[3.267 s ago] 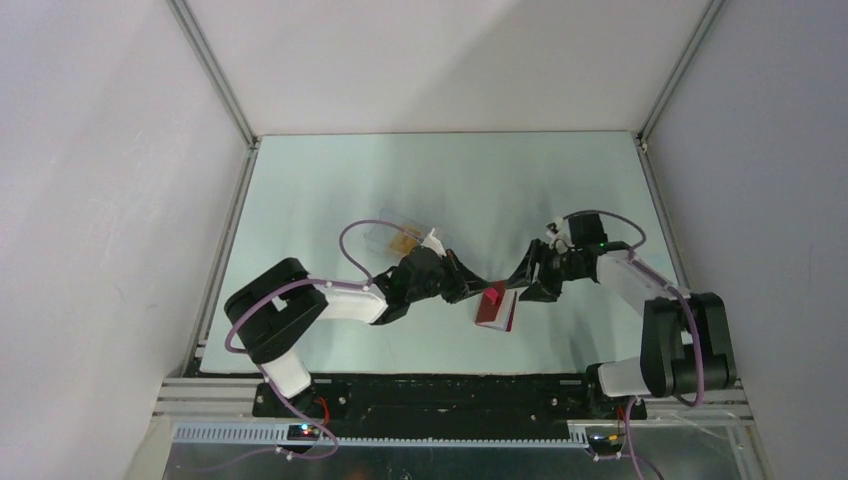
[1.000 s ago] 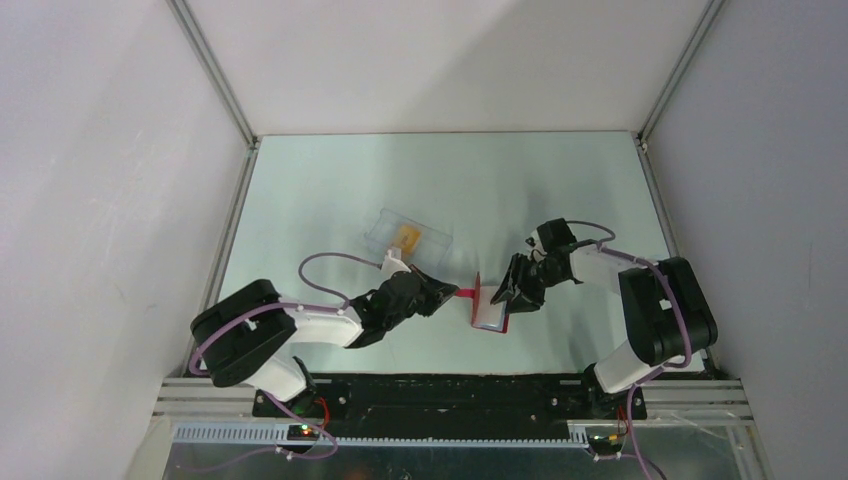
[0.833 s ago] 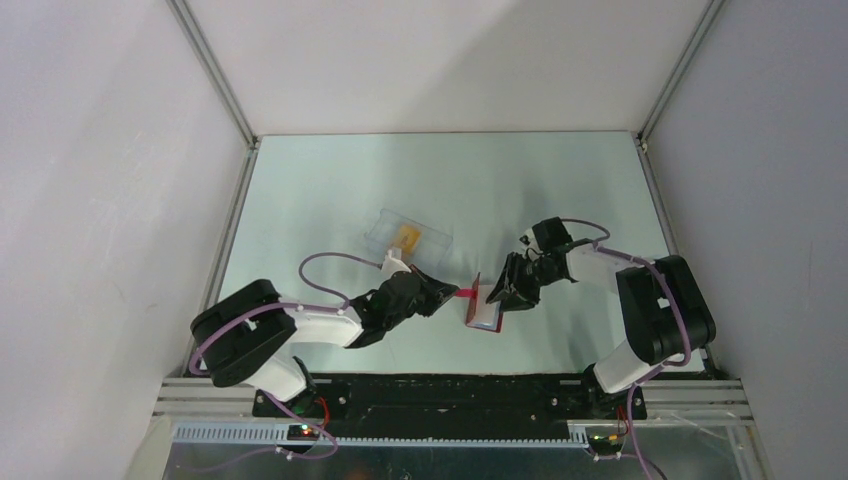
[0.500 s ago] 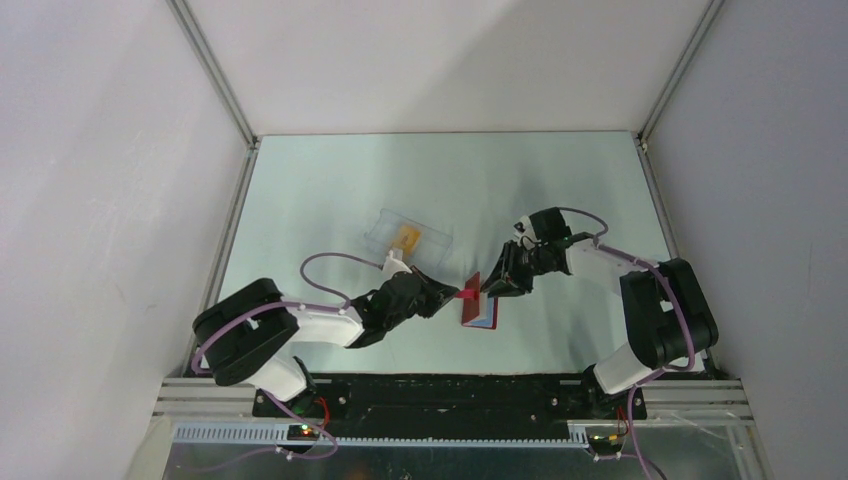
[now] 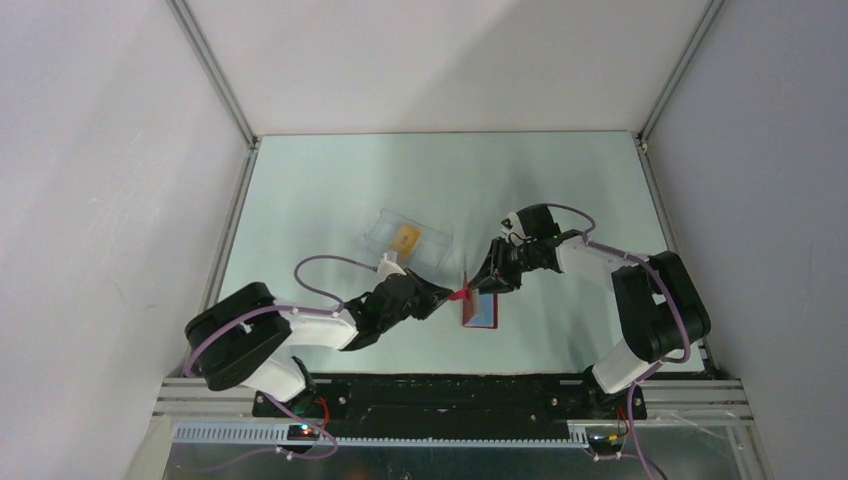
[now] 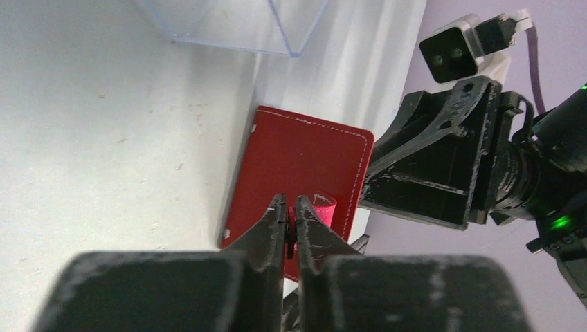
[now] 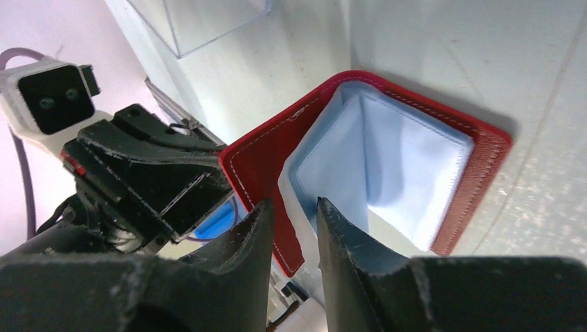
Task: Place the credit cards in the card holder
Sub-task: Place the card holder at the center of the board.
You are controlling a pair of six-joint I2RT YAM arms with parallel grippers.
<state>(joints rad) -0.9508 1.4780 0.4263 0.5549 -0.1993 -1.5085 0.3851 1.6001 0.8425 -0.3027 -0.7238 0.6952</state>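
Right gripper moved left; part open at card holder.

I count two grippers, my left gripper and my right gripper, one on each of my two arms. There are two wrist cameras: the right wrist camera and the left wrist camera. There is one red card holder, one clear plastic box, and one orange card inside it; I cannot tell whether more lie beneath it.
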